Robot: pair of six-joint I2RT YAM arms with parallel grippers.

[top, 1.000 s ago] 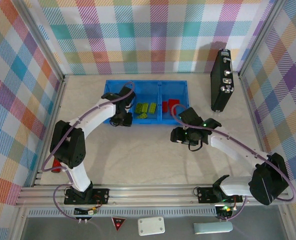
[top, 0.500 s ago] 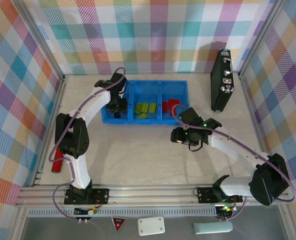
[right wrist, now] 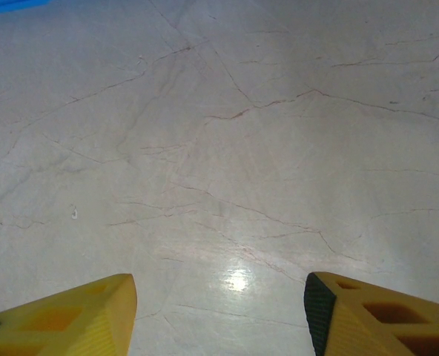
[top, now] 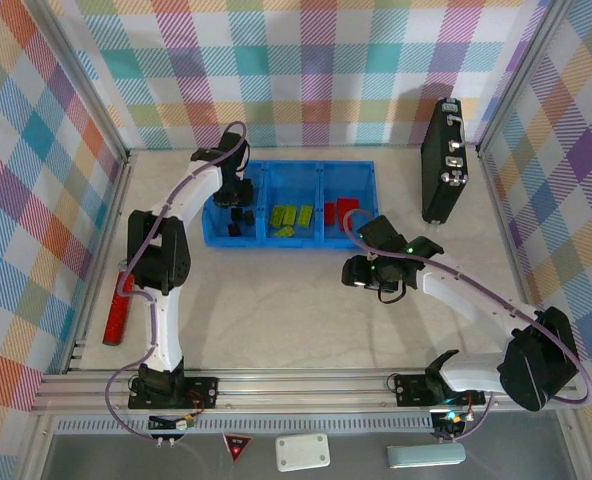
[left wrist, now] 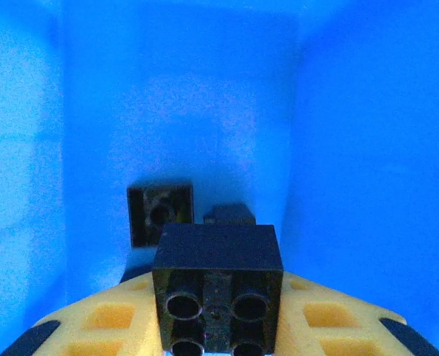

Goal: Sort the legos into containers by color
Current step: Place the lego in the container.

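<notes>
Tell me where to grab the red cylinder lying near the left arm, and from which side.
Take the red cylinder at its exposed middle, coming straight down with the jaws closing across its narrow width. It lies flat on the table, long and slim. The left arm overlaps its far end in the top view, so gripping farther up probably risks a collision.

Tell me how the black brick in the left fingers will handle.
The black brick looks like rigid plastic, so it likely won't flex. Small with hollow tubes showing, it is probably light. Boxy, it should settle rather than roll in the blue tray.
</notes>
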